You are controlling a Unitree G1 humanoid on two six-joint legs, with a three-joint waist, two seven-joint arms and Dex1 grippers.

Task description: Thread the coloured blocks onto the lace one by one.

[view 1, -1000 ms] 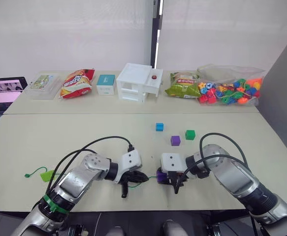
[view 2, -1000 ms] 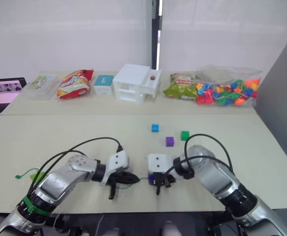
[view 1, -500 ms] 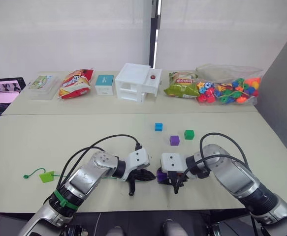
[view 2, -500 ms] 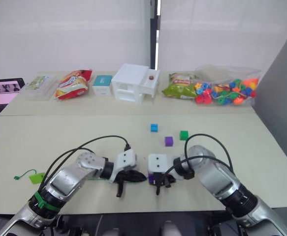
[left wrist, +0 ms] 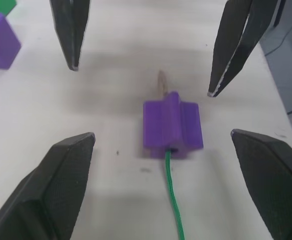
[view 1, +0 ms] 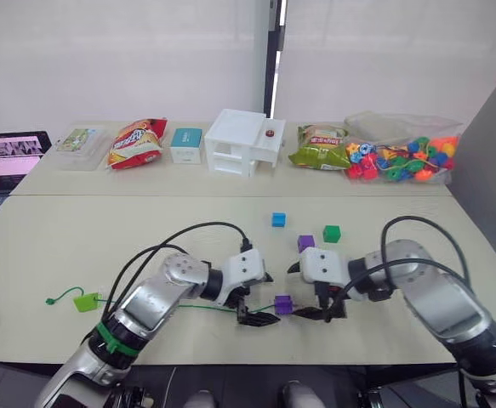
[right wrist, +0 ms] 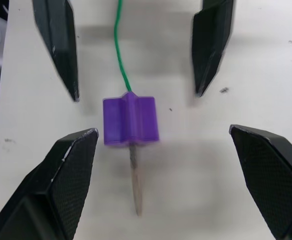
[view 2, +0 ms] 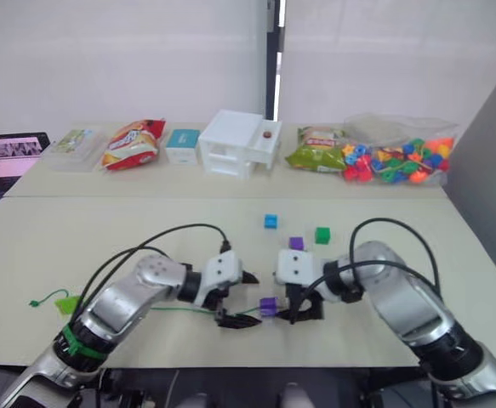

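Observation:
A purple block [left wrist: 172, 125] lies on the table with the green lace [left wrist: 173, 190] running into it and the lace's stiff tip [right wrist: 134, 185] sticking out the other side. My left gripper [view 1: 269, 299] and right gripper [view 1: 299, 292] face each other around this block, both open, touching nothing. The lace trails left across the table to a light green block [view 1: 84, 301] near its end. Farther back, a blue block [view 1: 278, 219], a second purple block [view 1: 306, 243] and a dark green block [view 1: 331, 233] sit loose.
Along the table's [view 1: 77, 246] back edge stand a laptop [view 1: 8, 157], a clear box [view 1: 79, 141], snack bags [view 1: 135, 142], a small teal box [view 1: 185, 144], a white drawer unit [view 1: 242, 141] and a bag of coloured beads [view 1: 401, 158].
Both grippers have opened. The right one let go of the purple block and the left one let go of the lace; the threaded block now rests on the table between them.

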